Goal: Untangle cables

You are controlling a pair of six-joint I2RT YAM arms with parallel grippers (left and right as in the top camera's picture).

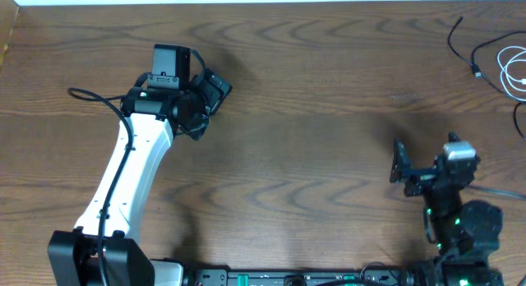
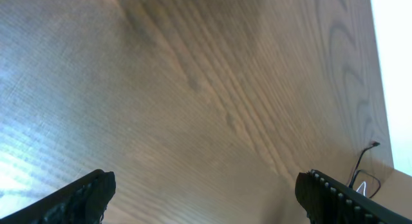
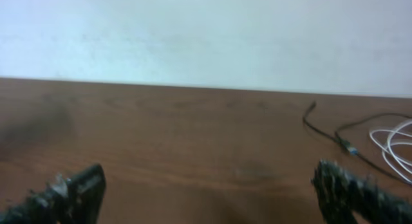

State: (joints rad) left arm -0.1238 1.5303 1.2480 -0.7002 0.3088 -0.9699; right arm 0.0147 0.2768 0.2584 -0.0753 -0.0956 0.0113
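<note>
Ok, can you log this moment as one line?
stage: no contact yet | cables: far right corner, untouched | left gripper: open, empty | right gripper: open, empty, nearer cables

This looks like a robotics lab or test bench rather than a home or office. A wide dark-brown wood-grain desk [image 1: 312, 113] stands against a plain pale wall [image 3: 206, 37]. Two robot arms are mounted at its near edge: a white-shelled one [image 1: 131, 171] on the left, with a thick black wire [image 1: 105, 202] running along it, and a compact black one [image 1: 452, 204] on the right, showing small green indicator lights [image 1: 454, 223]. A black base rail [image 1: 288, 278] with connectors runs between them. At the far right corner lie a thin black cable [image 1: 477, 70] and a thin white cable [image 1: 505, 72].
</note>
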